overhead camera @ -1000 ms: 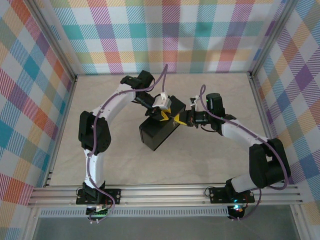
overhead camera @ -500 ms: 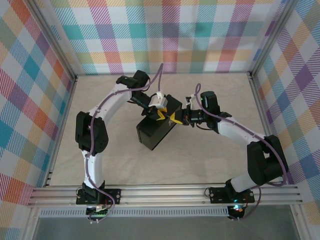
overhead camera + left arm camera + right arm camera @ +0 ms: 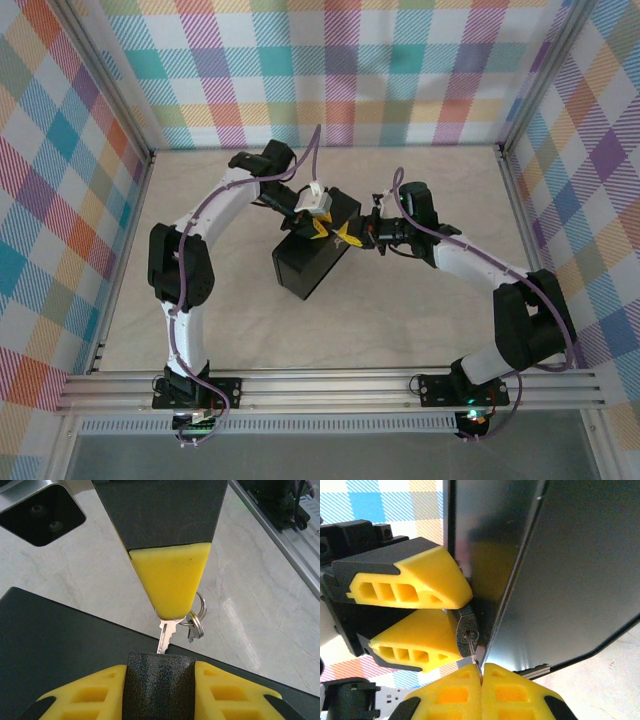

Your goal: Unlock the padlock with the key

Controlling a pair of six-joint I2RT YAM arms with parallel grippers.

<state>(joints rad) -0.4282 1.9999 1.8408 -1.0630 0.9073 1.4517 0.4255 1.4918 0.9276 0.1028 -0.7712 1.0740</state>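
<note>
The small dark padlock (image 3: 160, 690) sits between my left gripper's yellow fingers (image 3: 85, 695), and my left gripper (image 3: 160, 672) is shut on it. In the left wrist view a pale key (image 3: 165, 637) comes down from my right gripper's finger (image 3: 170, 580), its tip inside the padlock's top. In the right wrist view my right gripper (image 3: 481, 672) is shut on the key (image 3: 474, 652), whose blade reaches the keyhole of the padlock (image 3: 465, 632). In the top view my left gripper (image 3: 318, 228) and right gripper (image 3: 350, 236) meet tip to tip above the box.
A black box (image 3: 310, 265) lies under both grippers; its dark side (image 3: 570, 570) stands just right of the key. A key ring with a spare key (image 3: 198, 620) hangs beside the right finger. Aluminium rails (image 3: 330, 385) run along the near edge.
Both grippers, joined at the padlock and key, have drifted slightly left. The box has shifted a little left. Both grips are unchanged.
</note>
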